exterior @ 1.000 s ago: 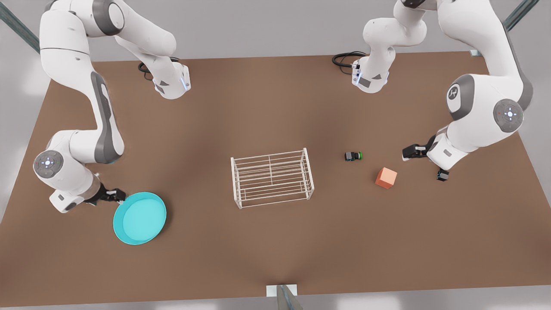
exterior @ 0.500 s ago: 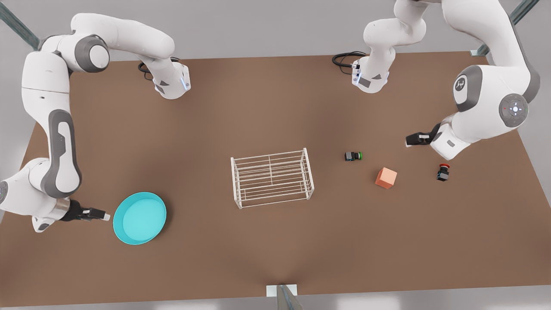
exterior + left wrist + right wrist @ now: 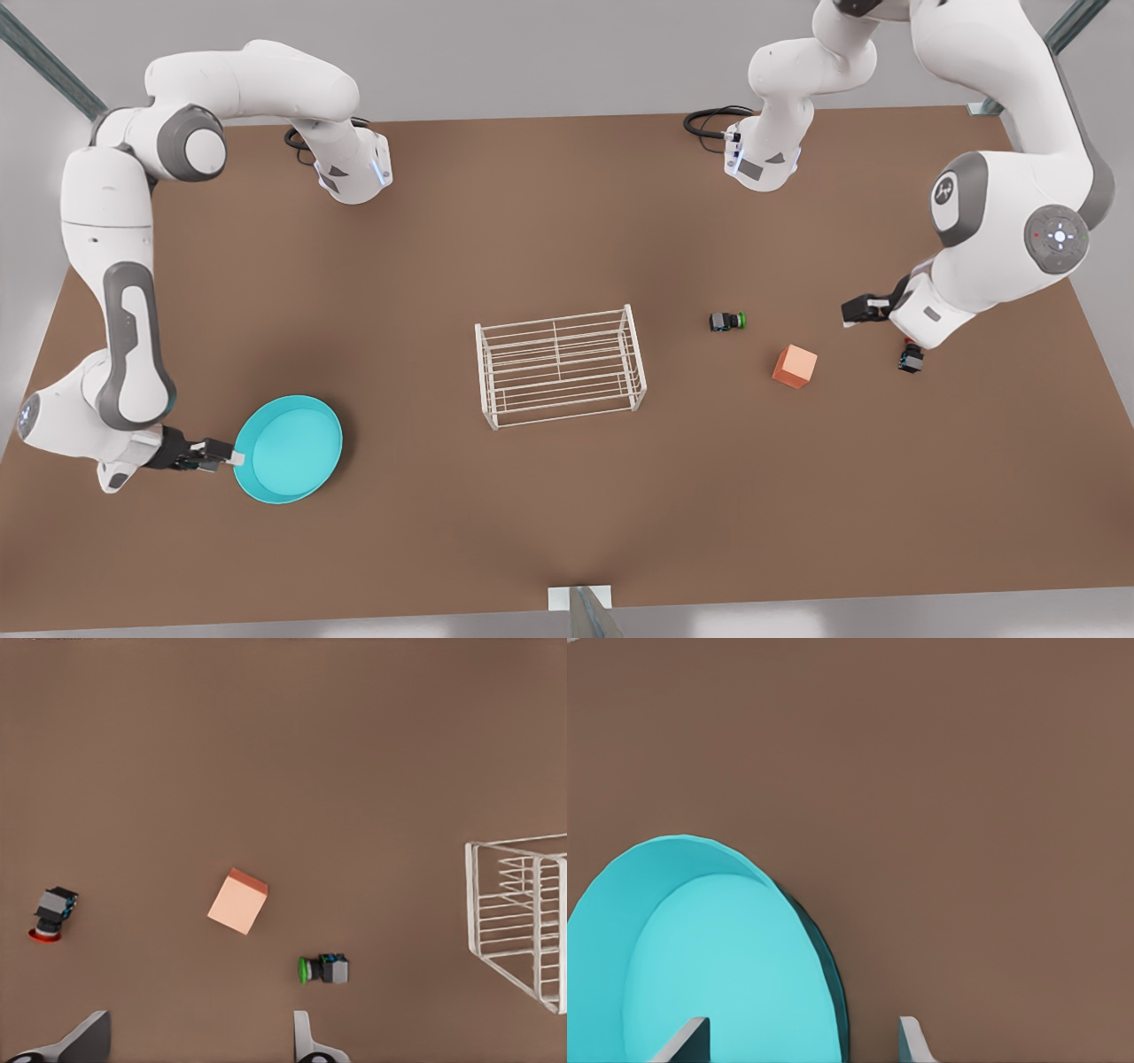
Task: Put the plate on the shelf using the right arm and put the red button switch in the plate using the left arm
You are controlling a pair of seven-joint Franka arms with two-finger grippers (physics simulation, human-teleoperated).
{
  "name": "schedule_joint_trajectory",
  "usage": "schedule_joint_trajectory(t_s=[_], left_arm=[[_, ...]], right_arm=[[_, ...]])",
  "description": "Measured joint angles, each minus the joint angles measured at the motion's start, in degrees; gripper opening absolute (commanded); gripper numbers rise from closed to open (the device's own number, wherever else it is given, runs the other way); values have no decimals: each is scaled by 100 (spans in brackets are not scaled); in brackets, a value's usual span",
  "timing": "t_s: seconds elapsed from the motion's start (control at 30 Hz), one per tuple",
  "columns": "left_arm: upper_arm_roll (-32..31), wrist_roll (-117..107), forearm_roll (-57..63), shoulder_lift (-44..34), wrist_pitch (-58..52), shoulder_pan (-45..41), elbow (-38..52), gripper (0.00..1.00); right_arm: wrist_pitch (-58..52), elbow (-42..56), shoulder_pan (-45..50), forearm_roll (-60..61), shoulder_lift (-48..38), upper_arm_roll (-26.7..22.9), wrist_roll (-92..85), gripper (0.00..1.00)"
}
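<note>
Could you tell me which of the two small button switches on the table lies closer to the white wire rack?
The green-capped black switch, between the white wire rack and the orange cube; the red-capped switch lies beyond the cube.

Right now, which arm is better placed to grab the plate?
Right. The right gripper is open at the plate rim, one finger over the dish, one outside. The left gripper hovers open by the red button switch, beyond the shelf.
</note>
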Motion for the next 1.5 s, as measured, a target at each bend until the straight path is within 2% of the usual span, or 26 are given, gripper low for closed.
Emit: schedule_joint_trajectory(t_s=[0.17,0.3,0.5,0.57,0.8,0.87,0.9,0.93,1.07,1.3,1.5], left_arm=[[-1,-4,15,13,64,-15,1,100],[-2,-7,48,14,89,-15,1,100],[-9,-11,86,22,108,-20,-4,100],[-9,-13,89,22,110,-21,-7,100],[-9,-19,94,22,114,-28,-8,100],[-9,-20,94,22,114,-28,-8,100],[-9,-20,94,22,115,-28,-8,100],[-9,-21,94,22,115,-28,-8,100],[-9,-23,94,22,116,-28,-18,100],[-9,-25,95,22,116,-28,-26,100],[-9,-27,95,22,118,-28,-26,100]], right_arm=[[-3,-3,223,97,-30,4,-232,79],[-36,-11,461,105,-57,-424,-363,80],[-94,-28,677,124,-113,-546,-472,79],[-128,-29,806,127,-124,-677,-474,74],[-178,-30,1175,120,-25,-1172,-463,73],[-186,-29,1222,126,-18,-1221,-442,69],[-194,-29,1232,131,-17,-1230,-432,62],[-203,-29,1237,134,-16,-1234,-421,59],[-229,-43,1317,149,-19,-1239,-367,58],[-244,-42,1323,131,-16,-1239,-301,33],[-246,-38,1329,122,-11,-1239,-267,22]])
